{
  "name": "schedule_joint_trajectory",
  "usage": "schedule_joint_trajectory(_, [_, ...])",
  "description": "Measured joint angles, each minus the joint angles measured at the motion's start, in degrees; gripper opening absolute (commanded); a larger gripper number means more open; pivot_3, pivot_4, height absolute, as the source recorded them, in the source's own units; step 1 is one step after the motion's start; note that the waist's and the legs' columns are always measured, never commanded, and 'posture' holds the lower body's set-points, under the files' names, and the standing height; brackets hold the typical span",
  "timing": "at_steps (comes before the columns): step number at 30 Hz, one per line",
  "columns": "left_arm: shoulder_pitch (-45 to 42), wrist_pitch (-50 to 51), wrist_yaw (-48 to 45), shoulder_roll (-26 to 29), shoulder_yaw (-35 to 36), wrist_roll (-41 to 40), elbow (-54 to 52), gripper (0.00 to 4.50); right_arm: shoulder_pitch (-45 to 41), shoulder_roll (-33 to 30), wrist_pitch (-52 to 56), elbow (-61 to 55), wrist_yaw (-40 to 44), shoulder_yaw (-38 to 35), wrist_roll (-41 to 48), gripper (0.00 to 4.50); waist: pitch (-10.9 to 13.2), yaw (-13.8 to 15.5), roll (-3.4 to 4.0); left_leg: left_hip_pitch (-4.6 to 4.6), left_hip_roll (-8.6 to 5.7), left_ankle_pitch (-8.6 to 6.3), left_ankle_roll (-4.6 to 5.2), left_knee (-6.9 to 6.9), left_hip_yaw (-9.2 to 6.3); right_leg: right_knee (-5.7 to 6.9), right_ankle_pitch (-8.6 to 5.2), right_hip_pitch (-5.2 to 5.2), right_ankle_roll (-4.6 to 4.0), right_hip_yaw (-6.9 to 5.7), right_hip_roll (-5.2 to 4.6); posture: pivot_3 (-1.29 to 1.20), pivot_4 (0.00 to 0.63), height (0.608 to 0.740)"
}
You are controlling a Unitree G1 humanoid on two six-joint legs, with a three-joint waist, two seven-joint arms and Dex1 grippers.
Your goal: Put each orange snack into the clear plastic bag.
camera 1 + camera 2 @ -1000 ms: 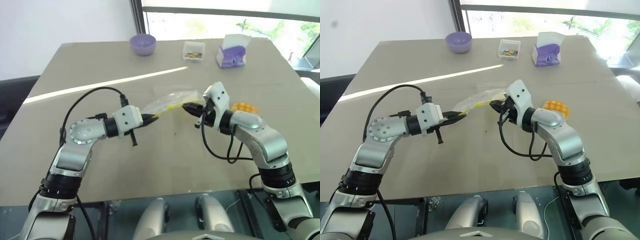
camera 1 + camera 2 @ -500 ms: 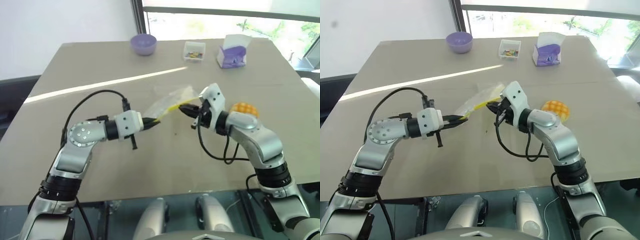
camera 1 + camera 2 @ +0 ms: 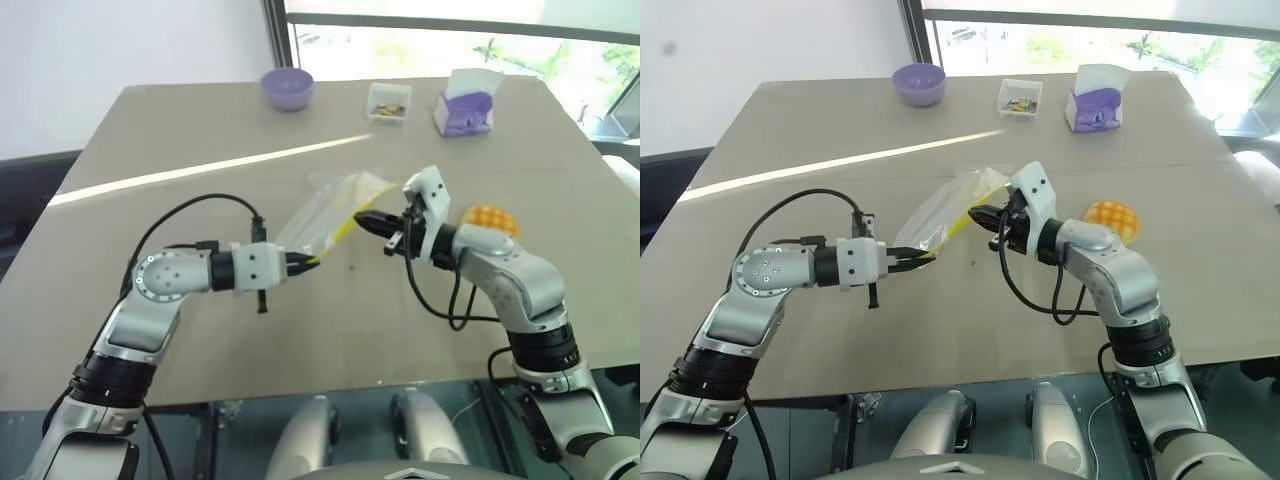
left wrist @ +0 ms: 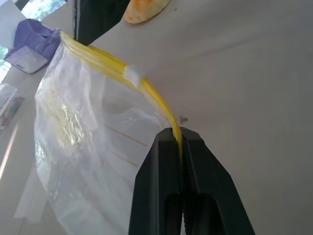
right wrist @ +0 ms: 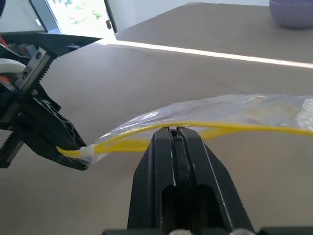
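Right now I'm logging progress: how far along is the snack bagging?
Done: nothing bagged; the clear plastic bag looks empty. In hand: left gripper, jaws shut, pinches its yellow seal strip, holding it above the table. Left: the orange snack still lies on the table.

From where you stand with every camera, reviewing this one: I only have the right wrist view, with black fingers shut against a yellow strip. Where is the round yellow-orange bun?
Observer: The round yellow-orange bun with the grid top lies on the tan table, beside the right arm's forearm, outside the crinkly clear plastic bag.
Operator: Who holds the bag's other end?
Observer: The left gripper, shut on the yellow seal strip; the right gripper only touches the same strip.
Operator: Anything else on the table?
Observer: Along the far edge: a purple bowl, a small clear box of colourful bits and a purple-and-white carton.
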Motion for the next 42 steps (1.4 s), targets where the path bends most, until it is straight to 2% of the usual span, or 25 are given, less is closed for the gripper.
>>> schedule_joint_trajectory(6, [0.1, -2.1, -0.8, 0.7, -0.3, 0.0, 0.8, 0.0, 0.0, 2.2, 3.3, -0.2, -1.2, -2.4, 4.6, 0.04, 0.0, 0.0, 0.0, 0.0, 0.0, -0.01, 0.02, 0.0, 0.0, 0.0, 0.0, 0.0, 0.0, 0.0, -0.01, 0.0, 0.15, 0.74])
schedule_joint_trajectory(12, [0.0, -1.4, -0.6, 0.3, -0.2, -1.2, 1.2, 0.0, 1.6, 2.5, 3.0, 0.6, -2.4, -0.7, 3.6, 0.04, 0.0, 0.0, 0.0, 0.0, -0.01, -0.01, 0.02, 0.0, 0.01, 0.0, 0.0, 0.0, 0.0, 0.0, -0.01, 0.0, 0.15, 0.74])
schedule_joint_trajectory(15, [0.0, 0.9, 0.1, -0.2, 0.1, -2.3, 1.2, 0.0, 2.6, 0.5, 1.8, 0.3, -1.9, -0.9, 3.2, 0.04, 0.0, 0.1, 0.0, -0.01, -0.02, -0.02, 0.03, 0.01, 0.0, -0.01, 0.0, 0.01, 0.01, -0.01, -0.01, 0.0, 0.15, 0.74])
schedule_joint_trajectory(20, [-0.5, 3.8, 1.3, -0.3, 0.5, -2.4, 1.5, 0.0, 7.0, -7.8, -1.4, -7.0, 4.2, -1.0, 4.0, 0.04, 0.0, 0.2, 0.0, -0.01, -0.02, -0.03, 0.06, 0.01, 0.01, -0.03, -0.01, 0.02, 0.02, -0.03, -0.01, 0.0, 0.15, 0.74])
schedule_joint_trajectory(23, [-1.6, 4.4, 1.6, -0.4, 0.5, -2.4, 2.1, 0.0, 8.4, -9.9, -2.6, -9.2, 5.8, -0.7, 4.0, 0.04, 0.0, 0.0, 0.0, 0.01, 0.02, -0.03, 0.06, 0.02, 0.02, 0.0, -0.01, 0.02, 0.02, -0.03, 0.03, 0.0, 0.15, 0.74])
schedule_joint_trajectory(42, [-2.9, 7.3, 2.5, -1.1, 0.5, -2.4, 0.1, 0.0, 6.6, -5.9, -5.4, -4.3, 1.6, 3.8, -2.2, 0.04, 0.0, 0.1, 0.0, 0.0, 0.0, -0.03, 0.05, 0.02, 0.01, 0.0, -0.01, 0.02, 0.01, -0.02, 0.0, 0.0, 0.15, 0.74])
